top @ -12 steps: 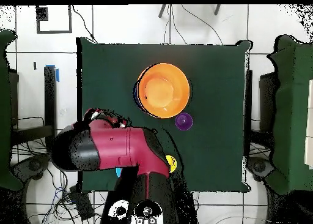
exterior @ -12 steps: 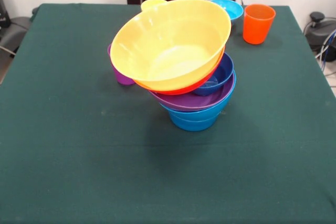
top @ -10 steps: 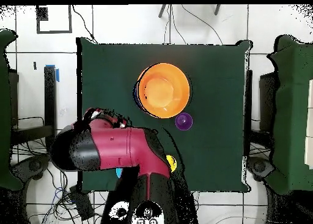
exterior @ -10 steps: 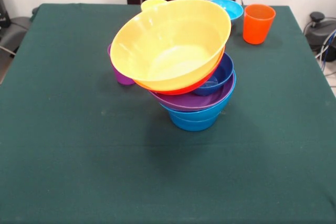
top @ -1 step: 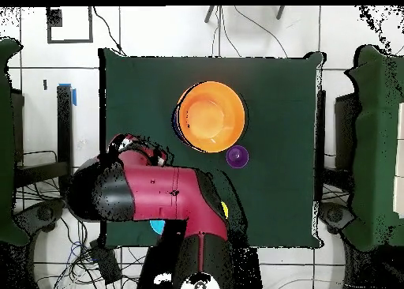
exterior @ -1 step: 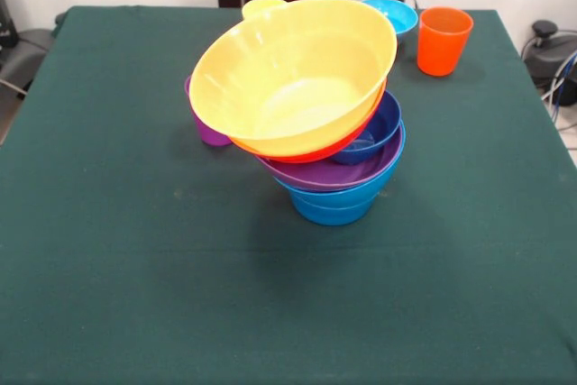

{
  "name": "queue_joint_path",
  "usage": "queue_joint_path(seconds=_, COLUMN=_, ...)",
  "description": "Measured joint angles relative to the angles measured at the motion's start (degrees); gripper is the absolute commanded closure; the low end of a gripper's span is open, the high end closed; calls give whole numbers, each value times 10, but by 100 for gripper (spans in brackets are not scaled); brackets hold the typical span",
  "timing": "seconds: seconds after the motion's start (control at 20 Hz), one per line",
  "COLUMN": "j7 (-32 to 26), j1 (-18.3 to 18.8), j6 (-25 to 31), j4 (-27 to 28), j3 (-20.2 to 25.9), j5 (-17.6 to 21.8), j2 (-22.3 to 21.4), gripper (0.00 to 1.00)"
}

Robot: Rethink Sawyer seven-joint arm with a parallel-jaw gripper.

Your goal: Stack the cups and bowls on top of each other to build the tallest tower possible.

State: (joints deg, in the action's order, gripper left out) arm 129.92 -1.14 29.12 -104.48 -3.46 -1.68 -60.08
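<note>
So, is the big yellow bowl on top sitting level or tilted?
Tilted. The big yellow bowl has its far rim high and its opening leaning toward the camera.

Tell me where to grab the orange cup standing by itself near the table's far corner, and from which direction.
Take the orange cup by its rim, coming straight down from above. It stands upright with its mouth open upward and clear of the cyan bowl beside it, so one wall can probably be pinched inside and out.

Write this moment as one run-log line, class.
tower: five bowls, leaning | orange cup: loose, far edge | purple cup: beside tower | arm: drawn back
</note>
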Motion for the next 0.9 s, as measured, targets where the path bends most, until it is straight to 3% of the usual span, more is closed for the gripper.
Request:
queue_joint_path(seconds=0.55, j7=0, j1=6, j6=0, j4=0, j3=-5, j5=-18, j2=-1, gripper=0)
queue_joint_path(seconds=0.9, j7=0, j1=52, j6=0, j4=0, j3=2, j5=-18, j2=-3, gripper=0)
